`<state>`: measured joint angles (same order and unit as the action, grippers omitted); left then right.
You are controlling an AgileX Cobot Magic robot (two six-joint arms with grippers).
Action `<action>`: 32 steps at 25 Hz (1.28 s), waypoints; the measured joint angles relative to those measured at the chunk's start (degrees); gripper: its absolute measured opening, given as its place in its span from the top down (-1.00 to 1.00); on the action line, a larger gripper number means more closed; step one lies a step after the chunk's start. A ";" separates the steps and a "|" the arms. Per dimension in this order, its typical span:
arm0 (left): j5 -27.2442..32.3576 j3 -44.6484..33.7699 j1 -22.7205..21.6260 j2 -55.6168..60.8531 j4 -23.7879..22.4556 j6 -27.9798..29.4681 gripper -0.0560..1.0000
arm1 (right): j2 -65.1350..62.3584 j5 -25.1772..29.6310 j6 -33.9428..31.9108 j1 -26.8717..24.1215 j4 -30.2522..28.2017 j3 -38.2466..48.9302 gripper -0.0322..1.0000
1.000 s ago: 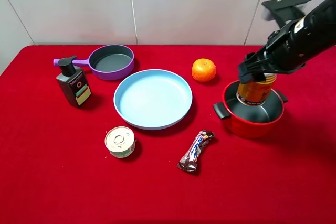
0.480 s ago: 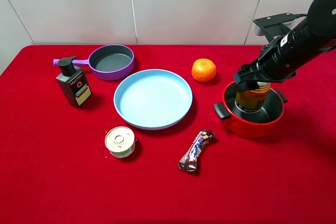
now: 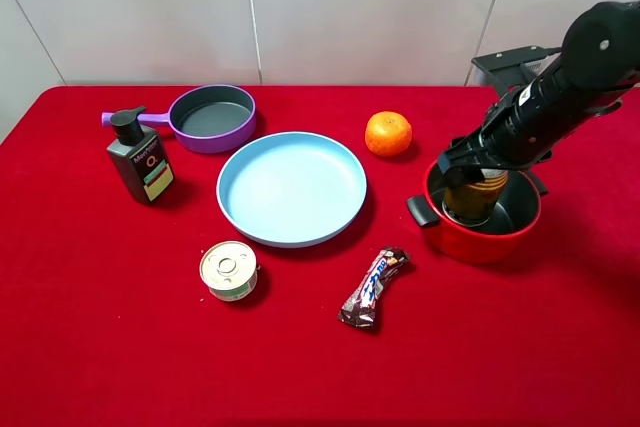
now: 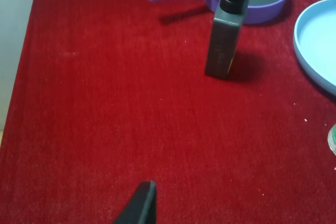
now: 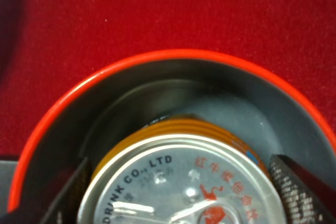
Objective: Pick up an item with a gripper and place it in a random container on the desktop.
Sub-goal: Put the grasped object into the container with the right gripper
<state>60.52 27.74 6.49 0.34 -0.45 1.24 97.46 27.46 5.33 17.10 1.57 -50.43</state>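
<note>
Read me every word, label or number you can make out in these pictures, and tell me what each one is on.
"DRINK CO., LTD": printed on the silver top of the drink can, seen in the right wrist view.
Red Chinese characters beside it on the same top: too blurred to read.
Label on the pump bottle: too small to read.
Lettering on the snack bar wrapper: too blurred to read.

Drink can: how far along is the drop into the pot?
Done: the drink can is picked up and sits upright, low inside the red pot. In hand: the right gripper is shut on it, with fingers on either side of its top. Left: let go and lift the arm clear. Whether the can touches the pot's bottom can't be told.
</note>
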 joint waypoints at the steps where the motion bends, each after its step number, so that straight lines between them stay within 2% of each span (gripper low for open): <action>1: 0.00 0.00 0.00 0.00 0.00 0.00 -0.99 | 0.37 0.00 0.00 0.00 0.00 0.00 -0.03; 32: 0.00 0.00 0.00 0.00 0.00 0.00 -0.99 | 0.93 0.08 0.00 -0.10 0.06 0.00 -0.04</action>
<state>60.52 27.74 6.49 0.34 -0.45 1.24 98.39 27.54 5.33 17.00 1.63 -50.43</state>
